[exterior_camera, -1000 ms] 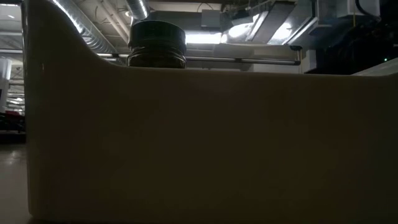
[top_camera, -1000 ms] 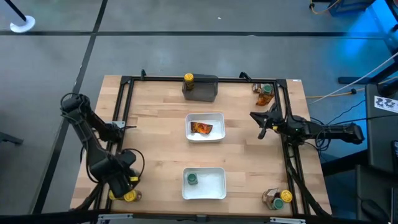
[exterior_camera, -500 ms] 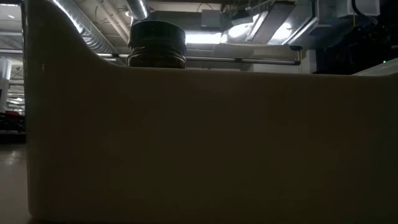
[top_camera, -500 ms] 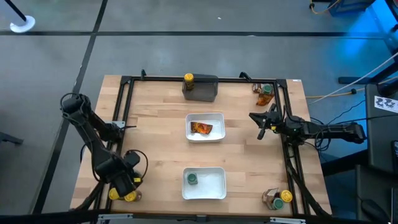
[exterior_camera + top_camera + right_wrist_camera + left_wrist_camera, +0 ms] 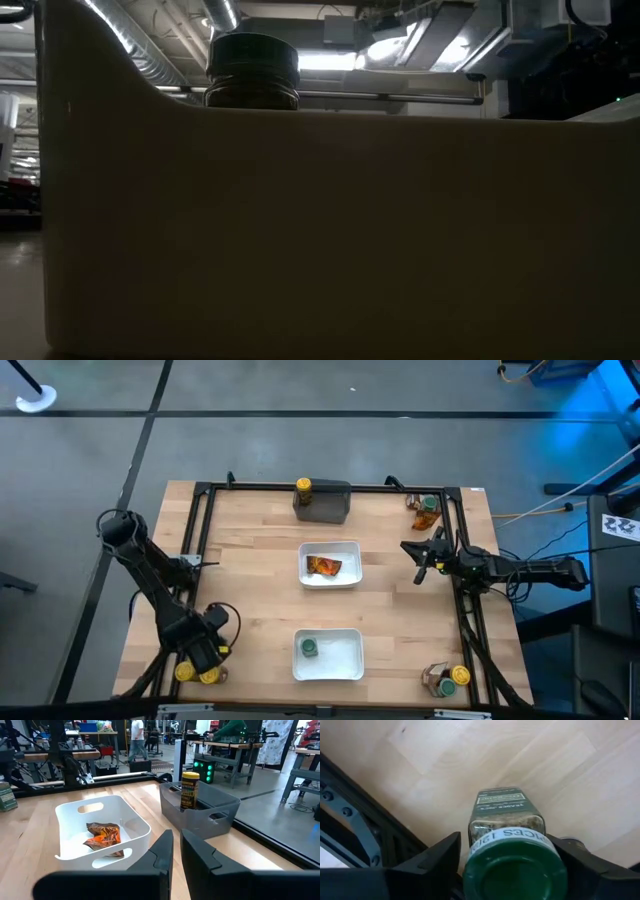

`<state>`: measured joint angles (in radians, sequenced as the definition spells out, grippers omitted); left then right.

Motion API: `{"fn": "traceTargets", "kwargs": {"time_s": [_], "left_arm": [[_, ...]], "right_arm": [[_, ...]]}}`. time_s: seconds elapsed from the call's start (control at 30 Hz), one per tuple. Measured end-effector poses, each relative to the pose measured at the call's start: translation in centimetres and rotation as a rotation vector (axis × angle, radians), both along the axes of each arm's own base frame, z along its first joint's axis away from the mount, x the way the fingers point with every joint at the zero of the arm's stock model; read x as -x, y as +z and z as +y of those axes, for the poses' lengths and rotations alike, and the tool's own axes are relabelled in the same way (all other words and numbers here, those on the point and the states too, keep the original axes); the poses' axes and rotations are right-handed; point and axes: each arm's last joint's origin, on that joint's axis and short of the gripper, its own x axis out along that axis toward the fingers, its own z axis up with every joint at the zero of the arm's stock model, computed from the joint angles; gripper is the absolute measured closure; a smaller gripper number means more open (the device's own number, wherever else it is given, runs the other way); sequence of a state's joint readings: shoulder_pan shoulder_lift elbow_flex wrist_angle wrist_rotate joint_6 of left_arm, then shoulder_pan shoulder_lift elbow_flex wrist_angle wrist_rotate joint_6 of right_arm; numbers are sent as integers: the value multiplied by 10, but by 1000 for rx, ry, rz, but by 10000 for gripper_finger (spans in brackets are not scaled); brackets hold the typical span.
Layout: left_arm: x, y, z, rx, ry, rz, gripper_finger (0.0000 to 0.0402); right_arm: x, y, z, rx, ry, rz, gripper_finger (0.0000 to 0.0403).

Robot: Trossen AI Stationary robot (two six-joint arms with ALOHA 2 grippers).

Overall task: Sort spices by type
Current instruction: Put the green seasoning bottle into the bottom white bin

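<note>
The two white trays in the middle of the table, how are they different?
The far tray holds an orange-brown sachet; the near tray holds a green-lidded jar. The sachet lies flat and crumpled, while the jar stands upright. The far tray sits nearer the grey block. Both are white, rectangular, alike in size, and hold one spice each.

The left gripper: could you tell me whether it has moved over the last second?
Yes. In the high view the left gripper has lowered toward the table, closing on the jars by the left corner frame.
</note>
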<state>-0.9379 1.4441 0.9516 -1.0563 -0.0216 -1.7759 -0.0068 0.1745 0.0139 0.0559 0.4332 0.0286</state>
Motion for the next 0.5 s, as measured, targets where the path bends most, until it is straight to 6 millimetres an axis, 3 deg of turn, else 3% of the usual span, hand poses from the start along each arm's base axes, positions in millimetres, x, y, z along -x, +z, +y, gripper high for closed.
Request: {"fn": "traceTargets", "kwargs": {"time_s": [0.17,0.3,0.5], "left_arm": [[0,0,0,0,-21,-1,216],[-4,4,1,2,-74,-2,220],[-24,27,5,27,-124,-54,220]], "right_arm": [[0,0,0,0,0,0,365],[0,0,0,0,0,-1,366],[0,0,0,0,0,-1,365]]}}
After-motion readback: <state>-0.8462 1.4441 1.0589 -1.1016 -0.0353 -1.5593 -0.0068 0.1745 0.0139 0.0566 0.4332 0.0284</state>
